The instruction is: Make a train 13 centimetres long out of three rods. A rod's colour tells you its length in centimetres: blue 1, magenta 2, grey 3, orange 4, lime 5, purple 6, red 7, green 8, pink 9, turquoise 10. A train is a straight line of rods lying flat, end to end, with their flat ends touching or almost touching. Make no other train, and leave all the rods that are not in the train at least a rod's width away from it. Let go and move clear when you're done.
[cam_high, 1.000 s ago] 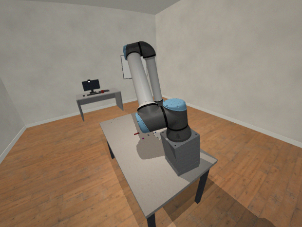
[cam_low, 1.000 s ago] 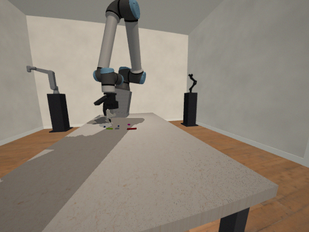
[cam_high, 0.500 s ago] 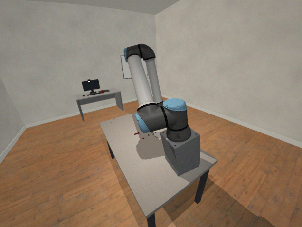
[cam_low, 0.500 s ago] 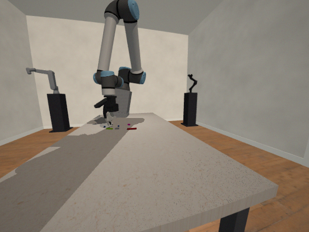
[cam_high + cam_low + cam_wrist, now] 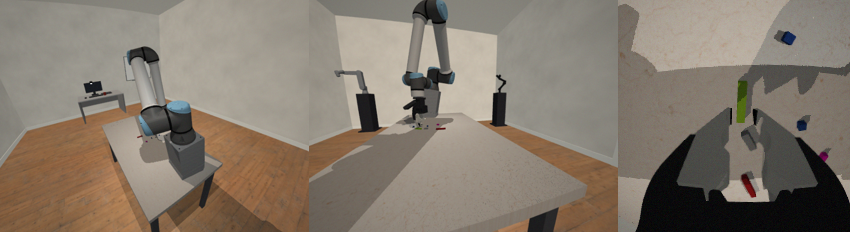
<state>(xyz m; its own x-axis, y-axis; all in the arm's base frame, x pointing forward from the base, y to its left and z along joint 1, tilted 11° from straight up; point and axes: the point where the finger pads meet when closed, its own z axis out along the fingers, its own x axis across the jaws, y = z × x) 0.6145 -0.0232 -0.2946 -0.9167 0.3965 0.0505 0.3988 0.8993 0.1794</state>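
Observation:
My gripper (image 5: 742,109) (image 5: 419,126) is open a little, with nothing held, low above the near end of the lime rod. The lime rod (image 5: 742,95) (image 5: 418,128) lies flat. The grey rod (image 5: 749,139) (image 5: 425,128) lies just beyond its end, slightly turned, with a small gap. The red rod (image 5: 748,185) (image 5: 440,129) (image 5: 139,136) lies farther along, apart from the grey rod and also turned. In the wrist view one blue rod (image 5: 788,38) is at the upper right, another blue rod (image 5: 802,125) is right of the fingers, and the magenta rod (image 5: 823,156) is partly hidden by the gripper.
The rods lie on the long table (image 5: 172,189) (image 5: 468,179), in front of the robot's base block (image 5: 187,159). The arm's shadow crosses the table. In the top view the arm hides the gripper and some rods. A desk with a monitor (image 5: 92,86) stands away from the table.

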